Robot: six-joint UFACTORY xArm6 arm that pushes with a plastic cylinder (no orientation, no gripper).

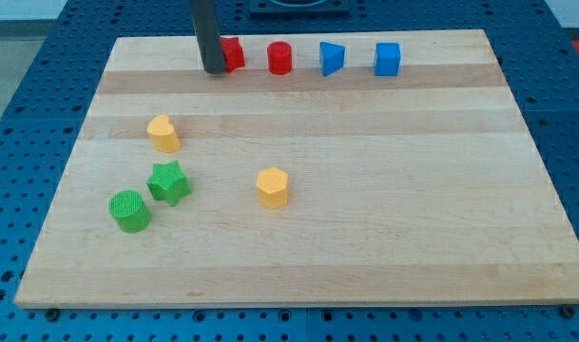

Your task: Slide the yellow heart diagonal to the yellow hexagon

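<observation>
Tip (214,70) down on the wooden board (384,237) near the view's top, just left of a red block (233,53), maybe touching it, shape partly hidden. A bare rod, nothing gripped. Yellow heart (163,133) at the view's left, well apart from the tip. Yellow hexagon (272,187) lower and to the right. Green star (169,182) and green cylinder (129,210) below the heart.
</observation>
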